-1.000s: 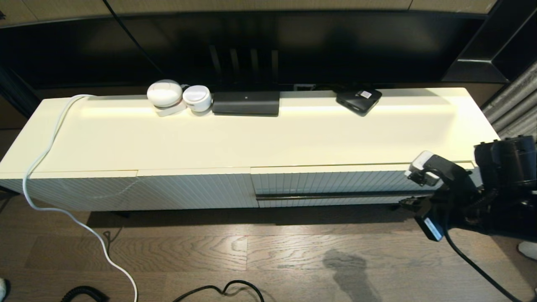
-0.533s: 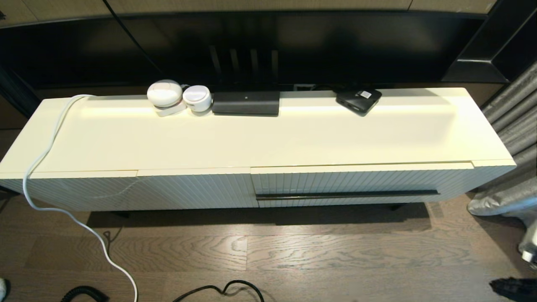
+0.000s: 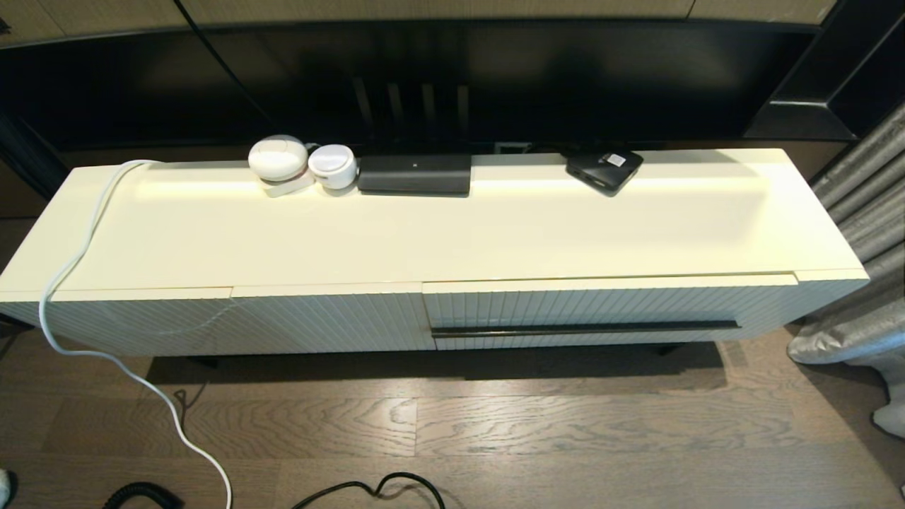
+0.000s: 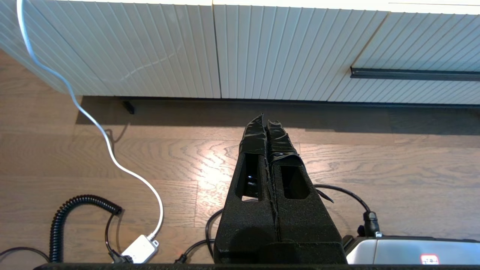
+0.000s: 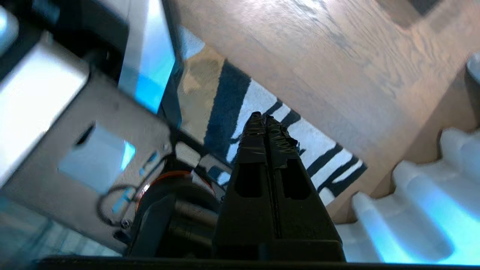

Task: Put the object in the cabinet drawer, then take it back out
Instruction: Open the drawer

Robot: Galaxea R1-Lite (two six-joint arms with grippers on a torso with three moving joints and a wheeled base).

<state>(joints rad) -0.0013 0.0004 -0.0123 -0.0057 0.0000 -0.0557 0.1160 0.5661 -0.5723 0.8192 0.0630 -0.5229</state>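
The cabinet drawer (image 3: 608, 305) is pushed in flush on the right half of the low cream cabinet, its black bar handle (image 3: 585, 329) running along it. The left wrist view shows that drawer (image 4: 420, 45) and handle (image 4: 412, 74) off to one side. My left gripper (image 4: 266, 122) is shut and empty, low above the wood floor in front of the handle-less ribbed panel (image 4: 150, 48). My right gripper (image 5: 264, 117) is shut and empty, pointing down at a striped rug beside my base. Neither arm shows in the head view. No object is held; which item is the object I cannot tell.
On the cabinet top's back edge sit two white round devices (image 3: 277, 158), a black box (image 3: 414, 174) and a small black box (image 3: 604, 168). A white cable (image 3: 78, 276) drapes over the left end to the floor. Black cables (image 4: 82, 210) lie on the floor. A grey curtain (image 3: 848, 332) hangs at the right.
A second ago my right arm stood by the drawer's right end; it has pulled back down and right, out of the head view. The drawer stays closed.
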